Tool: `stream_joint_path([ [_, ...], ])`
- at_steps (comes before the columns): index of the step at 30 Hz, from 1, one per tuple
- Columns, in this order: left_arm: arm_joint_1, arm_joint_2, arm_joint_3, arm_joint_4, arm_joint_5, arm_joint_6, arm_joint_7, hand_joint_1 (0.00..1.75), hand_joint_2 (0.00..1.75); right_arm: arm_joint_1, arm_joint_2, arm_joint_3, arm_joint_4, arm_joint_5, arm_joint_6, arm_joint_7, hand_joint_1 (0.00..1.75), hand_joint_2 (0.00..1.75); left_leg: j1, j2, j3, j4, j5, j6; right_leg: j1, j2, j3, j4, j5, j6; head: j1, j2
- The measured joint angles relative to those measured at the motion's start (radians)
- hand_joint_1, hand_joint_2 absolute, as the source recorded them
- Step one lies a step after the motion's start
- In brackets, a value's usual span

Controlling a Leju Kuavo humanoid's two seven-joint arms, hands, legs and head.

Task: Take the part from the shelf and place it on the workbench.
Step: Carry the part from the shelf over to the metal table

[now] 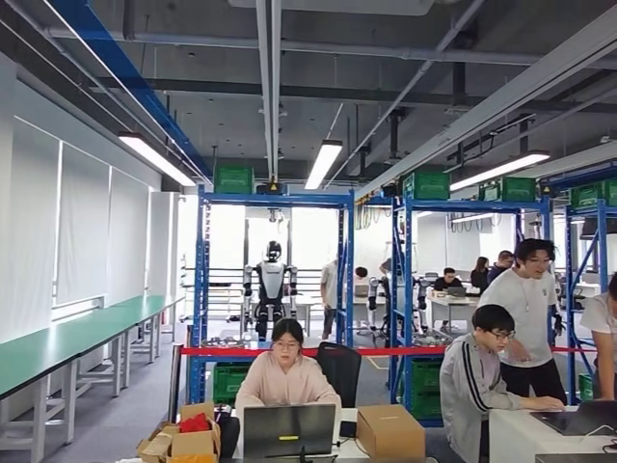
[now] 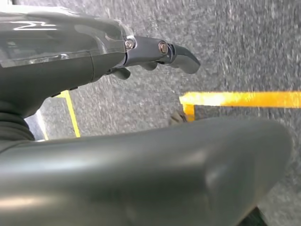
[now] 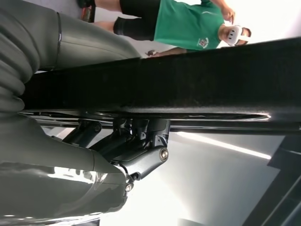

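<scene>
Black part (image 3: 160, 80) lengthwise through right hand (image 3: 117, 146)

Industrial robotics lab or workshop, blue steel shelving racks (image 1: 275, 289) carrying green crates (image 1: 233, 178), long green-topped workbenches (image 1: 66, 340), exposed ceiling ducts and strip lights, humanoid robot (image 1: 271, 286) standing behind red barrier tape, staff at laptops (image 1: 288, 429).

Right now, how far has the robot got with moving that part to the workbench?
Taking looks done: the right hand appears to grip a long dark part. The left hand hangs over the floor, holding nothing. Placing is left: the head view faces blue shelves, with the green workbench off to the left, not yet reached.
</scene>
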Motion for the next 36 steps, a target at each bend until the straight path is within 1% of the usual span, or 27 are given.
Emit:
stream_joint_path([
  [1, 0.002, 0.0, 0.0, 0.0, 0.0, 0.0, 0.0, 0.0, 1.75, 0.001, 0.0, 0.0, 0.0, 0.001, 0.001, 0.0, 1.75, 1.75, 0.0, 0.0, -0.025, 0.018, -0.003, -0.002, 0.0, 0.002, 0.009, 0.0, -0.008, 0.0, 0.0, 0.0],
  [2, 0.003, 0.0, 0.0, 0.0, -0.001, 0.0, 0.0, 0.0, 1.75, 0.002, 0.0, 0.001, 0.0, 0.001, 0.002, 0.0, 1.75, 1.75, 0.0, 0.0, -0.035, 0.004, 0.016, -0.004, 0.0, 0.004, 0.02, 0.0, -0.017, 0.001, 0.0, 0.0],
  [3, 0.004, 0.0, 0.0, 0.0, -0.001, 0.0, 0.0, 0.0, 1.75, 0.002, 0.0, 0.001, 0.0, 0.001, 0.003, 0.0, 1.75, 1.75, 0.001, 0.0, -0.03, -0.04, 0.057, -0.005, 0.0, 0.005, 0.034, 0.0, -0.027, 0.004, 0.0, 0.0],
  [4, 0.004, 0.0, 0.0, 0.0, -0.001, 0.0, 0.0, 0.0, 1.75, 0.002, 0.0, 0.001, 0.0, 0.001, 0.004, 0.0, 1.75, 1.75, 0.001, 0.0, -0.018, -0.099, 0.11, -0.005, 0.0, 0.005, 0.047, 0.001, -0.038, 0.008, 0.0, 0.0],
  [5, 0.004, 0.0, 0.0, 0.0, -0.002, 0.0, 0.0, 0.0, 1.75, 0.002, 0.0, 0.001, 0.0, 0.001, 0.004, 0.0, 1.75, 1.75, 0.0, 0.0, -0.006, -0.152, 0.146, -0.003, 0.0, 0.005, 0.058, 0.002, -0.048, 0.013, 0.0, 0.0],
  [6, 0.003, 0.0, 0.0, 0.0, -0.002, 0.0, 0.0, 0.0, 1.75, 0.001, 0.0, 0.001, 0.0, 0.001, 0.004, 0.0, 1.75, 1.75, -0.002, 0.0, 0.002, -0.189, 0.17, 0.001, 0.001, 0.006, 0.063, 0.004, -0.056, 0.018, 0.0, 0.0],
  [7, 0.003, 0.0, 0.0, 0.0, -0.002, 0.0, 0.0, 0.0, 1.75, 0.001, 0.0, 0.002, 0.0, 0.002, 0.004, -0.001, 1.75, 1.75, -0.005, 0.0, 0.005, -0.206, 0.177, 0.007, 0.002, 0.006, 0.065, 0.006, -0.063, 0.024, 0.0, 0.0],
  [10, 0.004, 0.0, 0.0, 0.0, -0.003, 0.001, 0.0, 0.0, 1.75, -0.001, 0.0, 0.002, -0.004, 0.002, 0.005, -0.001, 1.75, 1.75, -0.005, -0.001, 0.015, -0.214, 0.169, 0.025, 0.001, 0.006, 0.07, 0.013, -0.075, 0.042, 0.0, 0.0],
  [11, 0.003, 0.001, 0.0, 0.0, -0.003, 0.001, 0.0, 0.0, 1.75, -0.003, 0.0, 0.001, -0.005, 0.002, 0.005, -0.002, 1.75, 1.75, -0.003, -0.001, 0.022, -0.217, 0.165, 0.029, 0.0, 0.005, 0.062, 0.035, -0.081, 0.048, 0.0, 0.0],
  [12, 0.002, 0.001, 0.0, 0.0, -0.003, 0.001, -0.001, 0.0, 1.75, -0.005, 0.0, 0.001, -0.006, 0.002, 0.005, -0.002, 1.75, 1.75, 0.0, -0.001, 0.031, -0.219, 0.162, 0.033, -0.003, 0.003, 0.041, 0.077, -0.092, 0.055, 0.0, 0.0],
  [13, 0.001, 0.001, 0.0, 0.0, -0.003, 0.001, -0.001, 0.0, 1.75, -0.006, 0.0, 0.001, -0.007, 0.002, 0.006, -0.002, 1.75, 1.75, 0.0, -0.002, 0.038, -0.221, 0.156, 0.036, -0.006, 0.002, 0.006, 0.138, -0.109, 0.061, 0.0, 0.0],
  [15, 0.0, 0.001, 0.0, 0.0, -0.003, 0.001, -0.001, 0.0, 1.75, -0.006, -0.001, 0.001, -0.007, 0.002, 0.006, -0.002, 1.75, 1.75, 0.0, -0.002, 0.051, -0.222, 0.143, 0.039, -0.012, 0.0, -0.082, 0.266, -0.15, 0.07, 0.0, 0.0],
  [16, 0.0, 0.001, 0.0, 0.0, -0.003, 0.001, -0.001, 0.0, 1.75, -0.005, -0.001, 0.001, -0.007, 0.003, 0.006, -0.002, 1.75, 1.75, 0.0, -0.002, 0.06, -0.222, 0.136, 0.038, -0.013, 0.0, -0.114, 0.299, -0.156, 0.072, 0.0, 0.0],
  [17, 0.001, 0.001, 0.0, 0.0, -0.003, 0.001, -0.001, 0.0, 1.75, -0.004, -0.001, 0.002, -0.007, 0.003, 0.006, -0.002, 1.75, 1.75, 0.0, -0.002, 0.07, -0.222, 0.127, 0.037, -0.014, 0.0, -0.129, 0.297, -0.143, 0.072, 0.0, 0.0],
  [18, 0.002, 0.001, 0.0, 0.0, -0.003, 0.001, -0.001, 0.0, 1.75, -0.004, -0.001, 0.002, -0.007, 0.003, 0.006, -0.002, 1.75, 1.75, 0.0, -0.003, 0.083, -0.223, 0.118, 0.036, -0.014, 0.0, -0.126, 0.258, -0.108, 0.07, 0.0, 0.0],
  [20, 0.002, 0.0, 0.0, 0.0, -0.003, 0.001, -0.001, 0.0, 1.75, -0.005, -0.001, 0.001, -0.008, 0.002, 0.006, -0.002, 1.75, 1.75, 0.0, -0.003, 0.109, -0.225, 0.101, 0.03, -0.009, -0.001, -0.094, 0.131, -0.017, 0.06, 0.0, 0.0],
  [21, 0.001, 0.0, 0.0, 0.0, -0.003, 0.0, -0.002, 0.0, 1.75, -0.006, -0.001, 0.001, -0.008, 0.002, 0.006, -0.002, 1.75, 1.75, 0.001, -0.004, 0.117, -0.227, 0.094, 0.026, -0.004, -0.002, -0.079, 0.082, 0.007, 0.051, -0.001, 0.0],
  [22, 0.0, -0.001, 0.0, 0.0, -0.003, 0.0, -0.002, 0.0, 1.75, -0.006, -0.001, 0.001, -0.008, 0.002, 0.006, -0.002, 1.75, 1.75, 0.001, -0.004, 0.122, -0.231, 0.088, 0.02, 0.0, -0.002, -0.071, 0.053, 0.022, 0.042, -0.001, 0.0],
  [24, 0.0, -0.002, 0.0, 0.0, -0.004, 0.0, -0.003, 0.0, 1.75, -0.006, -0.002, 0.001, -0.01, 0.002, 0.006, -0.001, 1.75, 1.75, 0.001, -0.003, 0.133, -0.236, 0.087, 0.009, 0.005, -0.001, -0.063, 0.04, 0.017, 0.024, -0.001, 0.0],
  [26, -0.001, -0.002, 0.0, 0.0, -0.005, -0.001, -0.004, 0.0, 1.75, -0.006, -0.003, 0.0, -0.013, 0.001, 0.006, 0.0, 1.75, 1.75, 0.001, -0.002, 0.141, -0.222, 0.087, 0.003, 0.001, -0.001, -0.04, 0.024, 0.019, 0.013, -0.001, 0.0],
  [28, -0.003, -0.002, 0.0, 0.0, -0.005, -0.001, -0.004, 0.0, 1.75, -0.006, -0.003, 0.0, -0.015, 0.001, 0.006, 0.0, 1.75, 1.75, 0.001, -0.002, 0.138, -0.203, 0.084, 0.002, -0.003, -0.002, -0.022, 0.011, 0.019, 0.009, -0.001, 0.0],
  [31, -0.003, -0.002, 0.0, 0.0, -0.005, -0.001, -0.004, 0.0, 1.75, -0.008, -0.003, 0.0, -0.015, 0.0, 0.006, 0.0, 1.75, 1.75, 0.0, -0.002, 0.127, -0.181, 0.08, 0.003, -0.003, -0.002, -0.018, 0.009, 0.017, 0.006, -0.001, 0.0],
  [32, -0.004, -0.002, 0.0, 0.0, -0.006, -0.002, -0.004, 0.0, 1.75, -0.009, -0.003, 0.0, -0.015, 0.0, 0.006, 0.0, 1.75, 1.75, 0.0, -0.002, 0.115, -0.16, 0.074, 0.003, -0.003, -0.002, -0.015, 0.008, 0.016, 0.005, -0.001, 0.0],
  [33, -0.004, -0.002, 0.0, 0.0, -0.006, -0.002, -0.004, 0.0, 1.75, -0.008, -0.002, 0.001, -0.015, 0.0, 0.006, 0.0, 1.75, 1.75, 0.0, -0.002, 0.07, -0.098, 0.051, 0.001, -0.002, -0.001, -0.008, 0.007, 0.008, 0.002, -0.001, 0.0],
  [34, -0.004, -0.002, 0.0, 0.0, -0.006, -0.002, -0.004, 0.0, 1.75, -0.007, -0.002, 0.001, -0.015, 0.0, 0.006, 0.0, 1.75, 1.75, 0.0, -0.002, 0.028, -0.054, 0.044, -0.002, -0.001, 0.0, 0.004, 0.007, -0.003, 0.0, -0.001, 0.0],
  [35, -0.002, -0.002, 0.0, 0.0, -0.006, -0.001, -0.004, 0.0, 1.75, -0.006, -0.002, 0.001, -0.015, 0.0, 0.006, 0.0, 1.75, 1.75, 0.0, -0.002, -0.002, -0.038, 0.055, -0.004, 0.001, 0.003, 0.017, 0.007, -0.015, 0.0, -0.001, 0.0],
  [36, -0.001, -0.001, 0.0, 0.0, -0.006, -0.001, -0.004, 0.0, 1.75, -0.004, -0.002, 0.002, -0.015, 0.0, 0.006, 0.0, 1.75, 1.75, 0.0, -0.002, -0.022, -0.051, 0.084, -0.005, 0.002, 0.005, 0.035, 0.007, -0.03, 0.001, -0.001, 0.0],
])
